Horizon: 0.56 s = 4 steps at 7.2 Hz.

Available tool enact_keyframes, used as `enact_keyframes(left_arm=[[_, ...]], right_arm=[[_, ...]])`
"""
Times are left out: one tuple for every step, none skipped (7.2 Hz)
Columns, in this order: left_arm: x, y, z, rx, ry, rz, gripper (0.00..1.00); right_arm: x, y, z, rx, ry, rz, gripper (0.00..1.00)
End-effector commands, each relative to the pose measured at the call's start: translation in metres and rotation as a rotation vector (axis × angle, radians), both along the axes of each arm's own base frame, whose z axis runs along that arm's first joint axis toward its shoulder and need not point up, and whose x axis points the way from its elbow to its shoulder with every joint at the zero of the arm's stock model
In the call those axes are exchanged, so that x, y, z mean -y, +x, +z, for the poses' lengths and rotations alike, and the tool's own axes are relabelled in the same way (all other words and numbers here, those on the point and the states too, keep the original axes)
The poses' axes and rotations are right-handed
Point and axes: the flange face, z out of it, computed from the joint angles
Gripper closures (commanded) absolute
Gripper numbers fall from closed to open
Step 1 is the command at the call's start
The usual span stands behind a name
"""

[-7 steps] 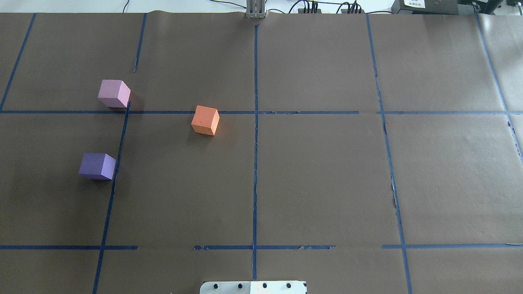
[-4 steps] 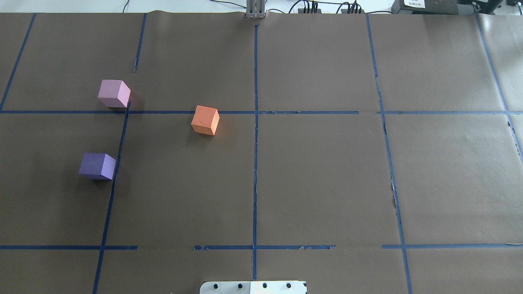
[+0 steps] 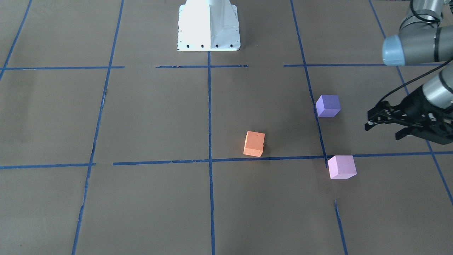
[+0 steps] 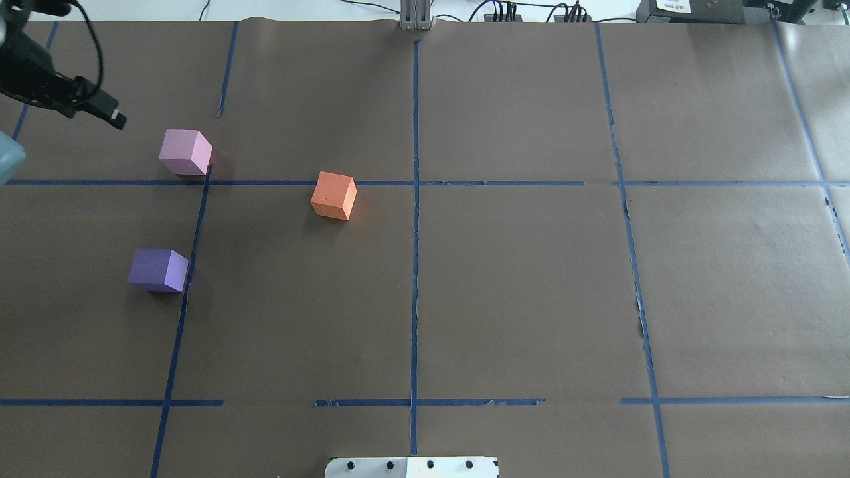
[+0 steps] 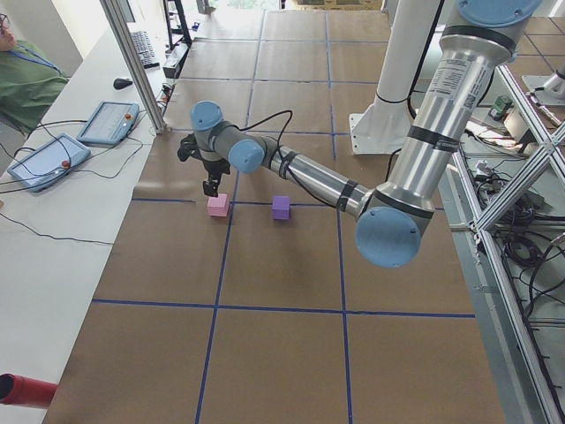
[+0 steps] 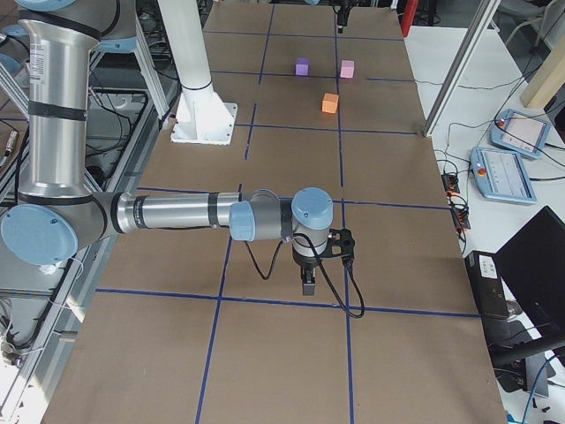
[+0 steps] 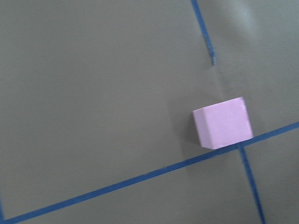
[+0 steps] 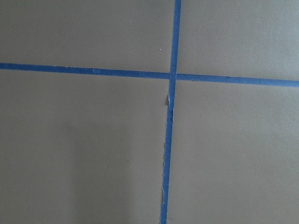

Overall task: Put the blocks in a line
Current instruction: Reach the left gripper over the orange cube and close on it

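Note:
Three cubes lie apart on the brown paper, left of the centre tape line. The pale pink block [image 4: 186,153] is farthest from me. The orange block [image 4: 334,195] sits right of it and the dark purple block [image 4: 158,270] is nearest. My left gripper [image 4: 93,113] hovers open and empty, left of and beyond the pink block; the front view also shows it [image 3: 383,131]. The left wrist view shows the pink block [image 7: 223,123] at a tape crossing. My right gripper [image 6: 307,283] shows only in the right side view, far from the blocks; it is empty, but I cannot tell whether it is open.
Blue tape lines [image 4: 415,265] divide the paper into squares. The robot's white base plate [image 4: 412,467] is at the near edge. Cables and boxes [image 4: 531,12] line the far edge. An operator [image 5: 22,79] and tablets [image 5: 109,121] are beside the table's far side.
My left arm and gripper have come into the overhead view at the top left. The three blocks have not moved.

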Motion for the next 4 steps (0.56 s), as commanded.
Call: enact_keyframes(left_arm=[[-0.027, 0.139, -0.076, 0.014, -0.005, -0.054, 0.0], [-0.023, 0.171, -0.1, 0.002, -0.022, -0.104, 0.0], [-0.035, 0.21, -0.101, -0.013, -0.031, -0.116, 0.0], [-0.038, 0.232, -0.105, -0.008, -0.017, -0.157, 0.0]], right_arm=[[0.0, 0.0, 0.0, 0.0, -0.001, 0.0, 0.0], [0.0, 0.0, 0.0, 0.0, -0.001, 0.0, 0.0], [0.0, 0.0, 0.0, 0.001, -0.001, 0.0, 0.0], [0.0, 0.0, 0.0, 0.0, -0.001, 0.0, 0.0]])
